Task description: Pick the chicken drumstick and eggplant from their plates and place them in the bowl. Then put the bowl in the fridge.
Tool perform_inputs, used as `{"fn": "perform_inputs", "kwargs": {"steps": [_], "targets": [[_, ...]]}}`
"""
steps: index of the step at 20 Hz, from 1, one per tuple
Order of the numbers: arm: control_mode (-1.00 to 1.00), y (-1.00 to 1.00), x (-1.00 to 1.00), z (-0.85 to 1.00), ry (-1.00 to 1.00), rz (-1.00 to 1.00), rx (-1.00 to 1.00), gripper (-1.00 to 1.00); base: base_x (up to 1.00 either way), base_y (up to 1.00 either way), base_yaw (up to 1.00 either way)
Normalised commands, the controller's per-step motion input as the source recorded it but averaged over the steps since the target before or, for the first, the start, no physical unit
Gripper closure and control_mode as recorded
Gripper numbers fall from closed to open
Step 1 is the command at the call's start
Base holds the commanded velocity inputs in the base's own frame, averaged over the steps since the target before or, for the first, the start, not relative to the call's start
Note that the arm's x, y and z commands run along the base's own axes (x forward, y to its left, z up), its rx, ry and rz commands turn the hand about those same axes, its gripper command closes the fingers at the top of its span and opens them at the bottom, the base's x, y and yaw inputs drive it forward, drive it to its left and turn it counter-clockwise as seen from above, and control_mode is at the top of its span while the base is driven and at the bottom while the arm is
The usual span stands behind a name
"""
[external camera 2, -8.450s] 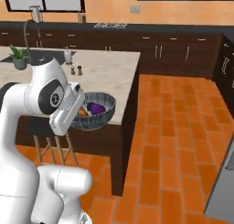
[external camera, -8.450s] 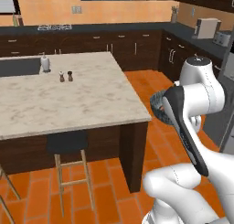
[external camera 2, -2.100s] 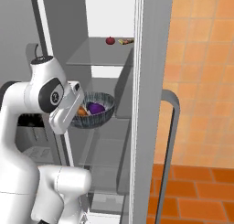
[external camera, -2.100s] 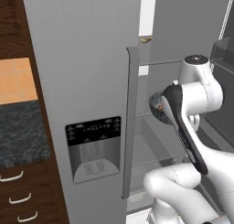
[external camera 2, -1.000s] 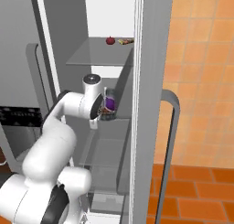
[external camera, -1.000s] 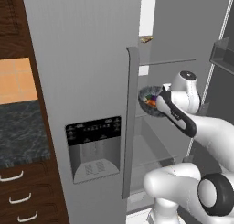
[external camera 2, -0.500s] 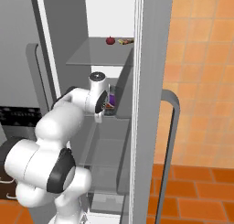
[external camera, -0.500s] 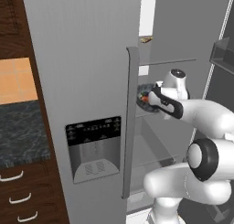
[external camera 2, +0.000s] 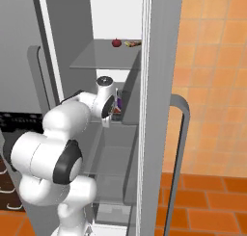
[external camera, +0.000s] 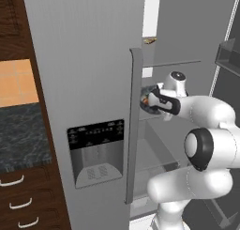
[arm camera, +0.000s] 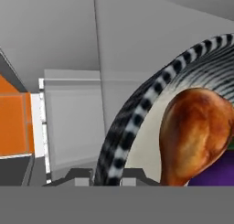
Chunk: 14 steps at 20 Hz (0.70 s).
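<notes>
My gripper [arm camera: 105, 178] is shut on the speckled rim of the dark grey bowl [arm camera: 137, 113]. Inside the bowl lie the orange-brown chicken drumstick [arm camera: 196, 131] and, under it, the purple eggplant [arm camera: 215, 177]. The arm reaches into the open fridge [external camera: 84, 60], and the gripper [external camera: 157, 101] holds the bowl [external camera: 146, 102] just behind the door's long handle. From the right, the gripper [external camera 2: 113, 112] keeps the bowl [external camera 2: 118, 109] just above a middle shelf, with the eggplant [external camera 2: 119, 103] showing. I cannot tell whether the bowl rests on the shelf. The plates are out of view.
The fridge's left door [external camera: 96, 151], with its dark dispenser, stands close on the arm's left. The open right door [external camera 2: 159, 85] and its curved handle [external camera 2: 181, 134] are on the right. A red apple [external camera 2: 116, 42] lies on the upper glass shelf [external camera 2: 103, 57].
The arm has stretched out from near its body and carried the bowl into the fridge. Over the last half second it has only shifted slightly.
</notes>
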Motion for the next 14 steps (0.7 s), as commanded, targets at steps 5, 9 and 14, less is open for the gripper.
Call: {"fn": "perform_inputs", "kwargs": {"steps": [5, 9, 14], "targets": [[-1.00, 0.00, 0.21, 0.00, -0.01, -0.05, 0.00, -1.00, 0.00, 0.00, 0.00], [-1.00, 0.00, -0.37, 0.23, -0.02, -0.17, 0.01, -1.00, 0.00, 0.00, 0.00], [-1.00, 0.00, -0.91, 0.36, 0.00, -0.21, 0.07, -1.00, 0.00, 0.00, 0.00]]}}
